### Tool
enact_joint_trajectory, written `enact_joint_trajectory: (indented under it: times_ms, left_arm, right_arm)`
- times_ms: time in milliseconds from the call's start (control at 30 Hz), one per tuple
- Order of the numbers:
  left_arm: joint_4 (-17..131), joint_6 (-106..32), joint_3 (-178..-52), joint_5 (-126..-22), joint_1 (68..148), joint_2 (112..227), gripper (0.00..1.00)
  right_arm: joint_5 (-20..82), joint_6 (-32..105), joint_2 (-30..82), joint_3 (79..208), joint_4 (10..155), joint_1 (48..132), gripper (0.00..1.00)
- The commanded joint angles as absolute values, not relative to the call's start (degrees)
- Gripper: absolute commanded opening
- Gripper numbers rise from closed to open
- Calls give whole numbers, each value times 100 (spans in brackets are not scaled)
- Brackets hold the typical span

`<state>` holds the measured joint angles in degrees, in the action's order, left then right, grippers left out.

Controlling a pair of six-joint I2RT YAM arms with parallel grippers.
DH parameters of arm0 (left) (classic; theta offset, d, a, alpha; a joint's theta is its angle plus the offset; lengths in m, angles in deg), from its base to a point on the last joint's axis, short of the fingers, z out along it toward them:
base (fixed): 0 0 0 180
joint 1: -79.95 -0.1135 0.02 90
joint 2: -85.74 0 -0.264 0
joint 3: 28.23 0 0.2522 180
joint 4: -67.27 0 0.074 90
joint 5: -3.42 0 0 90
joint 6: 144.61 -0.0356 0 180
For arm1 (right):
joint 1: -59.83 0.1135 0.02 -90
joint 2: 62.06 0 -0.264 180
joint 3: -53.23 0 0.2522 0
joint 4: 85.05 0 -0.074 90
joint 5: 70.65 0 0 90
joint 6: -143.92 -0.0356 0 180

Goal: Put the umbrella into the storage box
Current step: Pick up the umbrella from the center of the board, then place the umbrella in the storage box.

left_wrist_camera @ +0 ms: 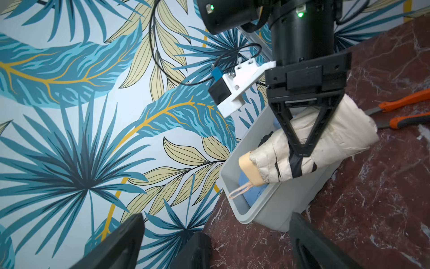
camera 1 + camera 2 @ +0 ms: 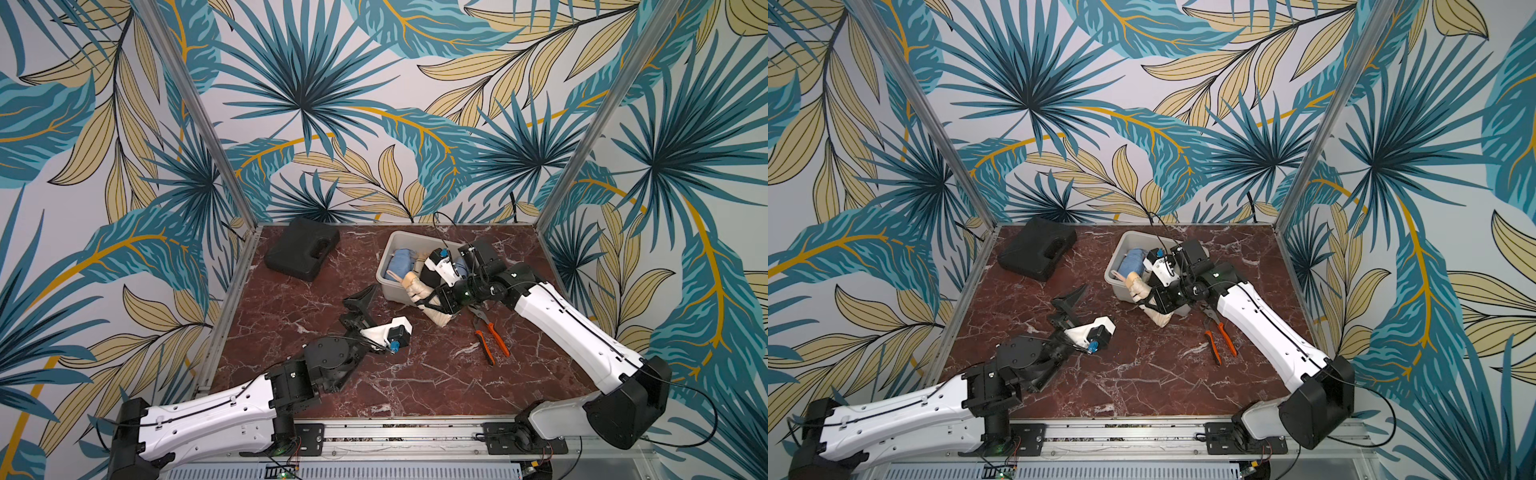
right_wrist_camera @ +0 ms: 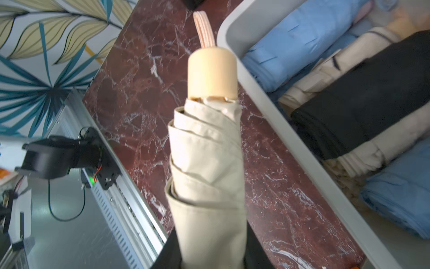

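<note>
A cream folded umbrella [image 2: 417, 286] [image 2: 1139, 291] [image 1: 344, 135] [image 3: 207, 158] hangs tilted at the near side of the off-white storage box [image 2: 384, 266] [image 2: 1114, 268] [image 1: 267, 209] [image 3: 263, 93]. My right gripper [image 2: 432, 301] [image 2: 1152, 303] [image 1: 301, 149] [image 3: 210, 256] is shut on the umbrella's middle. In the left wrist view its handle and wrist strap reach over the box's rim. My left gripper [image 2: 361, 297] [image 2: 1069, 301] [image 1: 216, 244] is open and holds nothing, high over the table to the left of the box.
The box holds blue [image 3: 290, 46], cream and black [image 3: 360, 97] folded umbrellas. A black hard case [image 2: 301, 249] [image 2: 1036, 249] lies at the back left. Orange-handled pliers [image 2: 490, 334] [image 2: 1220, 336] [image 1: 404, 111] lie on the marble table under the right arm.
</note>
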<state>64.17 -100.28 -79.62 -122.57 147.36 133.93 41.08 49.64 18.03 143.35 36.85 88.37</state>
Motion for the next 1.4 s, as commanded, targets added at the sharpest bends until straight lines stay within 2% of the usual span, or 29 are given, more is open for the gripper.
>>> enact_joint_trajectory:
  times_ms: [0, 133, 333, 767, 900, 967, 1033, 1100, 1167, 1200, 1367]
  left_arm:
    - [6754, -9217, -7857, -12482, 14680, 13354, 100]
    - [6740, -8148, -7940, -12735, 14472, 13480, 100]
    - [6429, -6536, -8049, -12988, 14104, 13666, 100]
    - [6087, -4598, -7979, -13206, 13666, 13709, 100]
    - [6192, -4310, -7895, -13171, 13535, 13759, 100]
    - [6212, -4161, -7890, -13173, 13459, 13812, 100]
    - [6212, -3985, -7899, -13162, 13382, 13882, 100]
    - [6212, -3822, -7914, -13095, 13275, 13950, 100]
    - [6211, -3642, -7926, -12990, 13113, 14014, 100]
    - [6212, -3562, -7934, -12902, 12988, 14036, 100]
    - [6045, -3220, -8053, -12306, 12086, 14133, 100]
  right_arm:
    - [3406, 3519, 1538, 14331, 4851, 8826, 9]
    - [2506, 1806, 1722, 14531, 5046, 8811, 8]
    - [2282, -37, 2268, 14561, 5607, 8812, 8]
    - [1679, -226, 3876, 15506, 5749, 8839, 13]
    - [1647, -231, 4188, 15539, 5835, 8836, 23]
    - [1479, -195, 4269, 15541, 5825, 8843, 35]
    - [1295, -104, 4288, 15532, 5766, 8847, 52]
    - [1129, 38, 4184, 15500, 5713, 8844, 65]
    - [911, 313, 3940, 15392, 5705, 8833, 74]
    - [766, 515, 3772, 15315, 5702, 8832, 78]
    - [-121, 1723, 2679, 14652, 5660, 8749, 80]
